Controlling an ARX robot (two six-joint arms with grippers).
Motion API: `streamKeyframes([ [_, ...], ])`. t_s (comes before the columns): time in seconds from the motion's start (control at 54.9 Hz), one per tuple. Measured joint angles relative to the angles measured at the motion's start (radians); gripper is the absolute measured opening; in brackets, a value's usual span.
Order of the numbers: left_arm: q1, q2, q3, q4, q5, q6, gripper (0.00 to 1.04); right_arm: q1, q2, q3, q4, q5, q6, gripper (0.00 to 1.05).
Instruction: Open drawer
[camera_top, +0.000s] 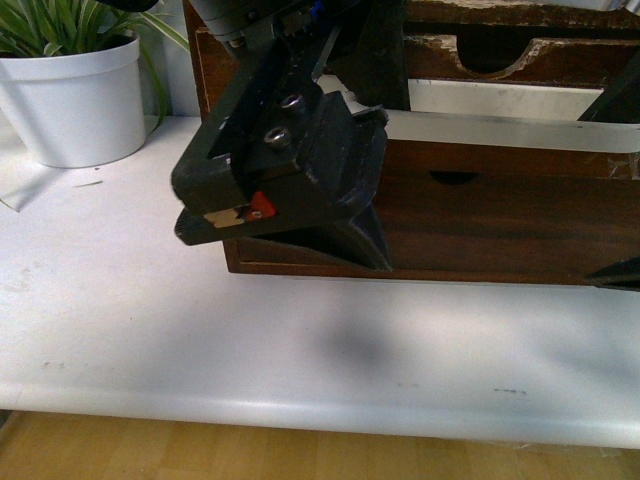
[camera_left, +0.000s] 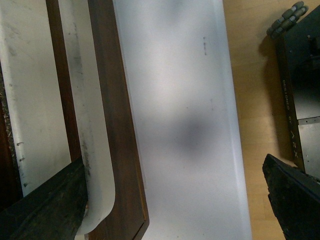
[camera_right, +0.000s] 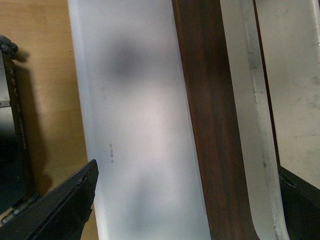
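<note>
Left wrist view: the left gripper (camera_left: 172, 165) has its jaws wide apart, astride the drawer front. One finger (camera_left: 45, 205) sits on the inner side of the handle and the other hangs out past the table edge, over the floor (camera_left: 250, 75).
Right wrist view: the right gripper (camera_right: 189, 169) is spread just as wide in the same straddle and clamps nothing.
Contact: each inner finger lies close to the handle's edge, but blur hides whether it touches.
Drawer (camera_top: 500, 215): dark brown front, above the bottom drawer. A pale inside shows behind the front, so it looks partly out already.
Handle (camera_top: 520, 133): a long white strip along the top of the front, above a half-round notch.
Handling: stiff wood, probably light enough, and it should slide straight out. The plastic handle is likely the weak part and may flex or peel under a hard tug.
Hold: hook behind the handle near both ends and pull evenly, so the drawer does not skew and jam.
Table (camera_top: 300, 340): white; the cabinet stands on it.
Plant (camera_top: 70, 90): in a white pot, well to the left.
</note>
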Motion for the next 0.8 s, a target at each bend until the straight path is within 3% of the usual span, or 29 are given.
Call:
streamKeyframes([
  [0.51,-0.027,-0.113,-0.098,-0.090,-0.005,0.073,0.99,0.004,-0.099,-0.053,-0.140,-0.035,-0.100,0.96],
  [0.801,-0.045,-0.148,-0.140,-0.067,-0.017,0.073,0.99,-0.001,-0.116,-0.056,-0.156,-0.038,-0.105,0.96],
])
